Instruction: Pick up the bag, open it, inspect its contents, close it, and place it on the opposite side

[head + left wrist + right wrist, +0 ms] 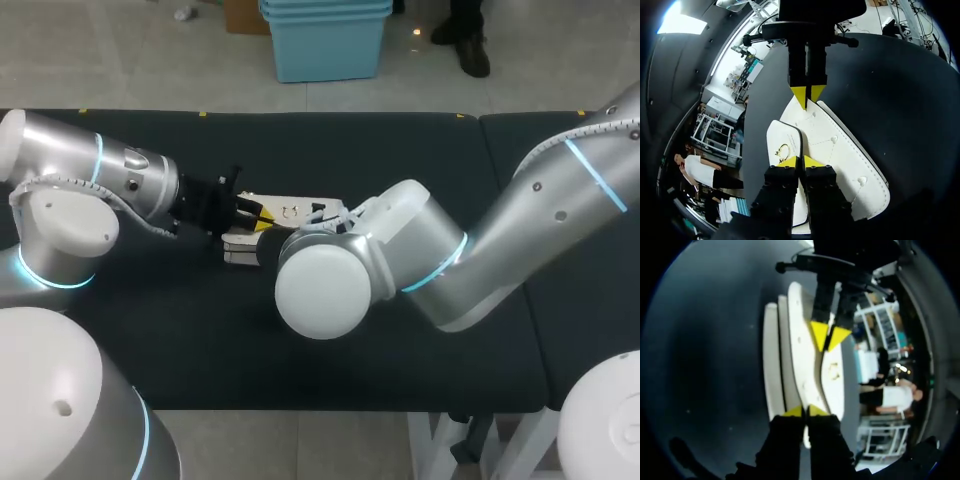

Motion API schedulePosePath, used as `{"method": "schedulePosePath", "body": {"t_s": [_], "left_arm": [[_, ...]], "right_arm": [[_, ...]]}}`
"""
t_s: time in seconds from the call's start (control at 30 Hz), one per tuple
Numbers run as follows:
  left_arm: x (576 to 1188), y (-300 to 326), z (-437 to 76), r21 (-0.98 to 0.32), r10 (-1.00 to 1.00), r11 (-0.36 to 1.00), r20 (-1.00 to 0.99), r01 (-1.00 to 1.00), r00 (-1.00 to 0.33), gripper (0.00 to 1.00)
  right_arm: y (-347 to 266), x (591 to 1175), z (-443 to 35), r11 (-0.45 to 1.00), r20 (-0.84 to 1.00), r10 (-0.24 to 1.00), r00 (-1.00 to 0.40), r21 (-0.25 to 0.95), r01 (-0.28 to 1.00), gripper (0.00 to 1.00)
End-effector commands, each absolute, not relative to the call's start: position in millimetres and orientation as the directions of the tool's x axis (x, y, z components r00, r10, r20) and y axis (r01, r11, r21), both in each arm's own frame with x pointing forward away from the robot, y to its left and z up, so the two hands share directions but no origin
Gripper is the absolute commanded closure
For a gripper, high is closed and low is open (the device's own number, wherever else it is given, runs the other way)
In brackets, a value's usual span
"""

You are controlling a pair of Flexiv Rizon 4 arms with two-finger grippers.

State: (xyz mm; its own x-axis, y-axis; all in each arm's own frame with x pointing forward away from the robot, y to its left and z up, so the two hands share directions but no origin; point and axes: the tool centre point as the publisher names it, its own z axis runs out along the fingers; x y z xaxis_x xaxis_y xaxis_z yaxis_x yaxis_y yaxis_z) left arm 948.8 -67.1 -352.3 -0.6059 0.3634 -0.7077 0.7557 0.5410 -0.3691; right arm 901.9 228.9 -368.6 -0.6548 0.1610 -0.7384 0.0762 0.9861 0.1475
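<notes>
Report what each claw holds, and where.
The left claw pinches the flap's edge on the flat white bag; the right claw pinches one end.

bag [290, 213]: white, stitched panels with small studs, gold ring clasp [784, 150] on the flap [790, 131]. It sits on the table [150, 330] just 12 o'clock of centre, long axis running 9–3 o'clock. The layers are fanned apart and the flap edge stands off the body. The inside is not visible. Flap edge is pinched in the left gripper [800, 161], 3 o'clock end in the right gripper [803, 411]. In the head view the 3 o'clock part is hidden.
</notes>
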Motion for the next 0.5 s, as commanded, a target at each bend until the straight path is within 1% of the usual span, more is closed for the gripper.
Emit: {"method": "schedulePosePath", "body": {"t_s": [0.03, 0.13, 0.17, 0.2, 0.23, 0.27, 0.33, 0.4, 0.5], "left_arm": [[946, -64, -353, -0.373, 0.344, 0.554, -0.712, 0.744, -0.612, 1.00], [949, -59, -351, -0.390, 0.319, 0.560, -0.713, 0.731, -0.625, 1.00], [950, -57, -350, -0.393, 0.314, 0.563, -0.713, 0.727, -0.628, 0.91], [950, -56, -349, -0.395, 0.309, 0.564, -0.714, 0.725, -0.629, 0.77], [950, -54, -347, -0.400, 0.298, 0.566, -0.716, 0.721, -0.631, 0.58], [950, -53, -346, -0.402, 0.295, 0.566, -0.717, 0.720, -0.632, 0.44], [950, -51, -344, -0.399, 0.290, 0.567, -0.721, 0.720, -0.629, 0.50], [949, -50, -341, -0.403, 0.283, 0.566, -0.725, 0.719, -0.629, 0.46], [949, -48, -337, -0.406, 0.271, 0.565, -0.731, 0.719, -0.626, 0.46]], "right_arm": [[232, 903, -370, 0.986, -0.741, 0.163, -0.652, 0.148, 0.078, 1.00], [232, 903, -370, 0.986, -0.741, 0.163, -0.652, 0.148, 0.078, 1.00], [232, 903, -370, 0.986, -0.741, 0.163, -0.652, 0.148, 0.078, 1.00], [232, 903, -370, 0.986, -0.741, 0.163, -0.652, 0.148, 0.078, 1.00], [232, 903, -370, 0.986, -0.741, 0.163, -0.652, 0.148, 0.078, 1.00], [232, 903, -370, 0.986, -0.741, 0.163, -0.652, 0.148, 0.078, 1.00], [232, 903, -370, 0.986, -0.741, 0.163, -0.652, 0.148, 0.078, 1.00], [232, 903, -370, 0.986, -0.741, 0.163, -0.652, 0.148, 0.078, 1.00], [232, 903, -370, 0.986, -0.741, 0.163, -0.652, 0.148, 0.078, 1.00]]}}
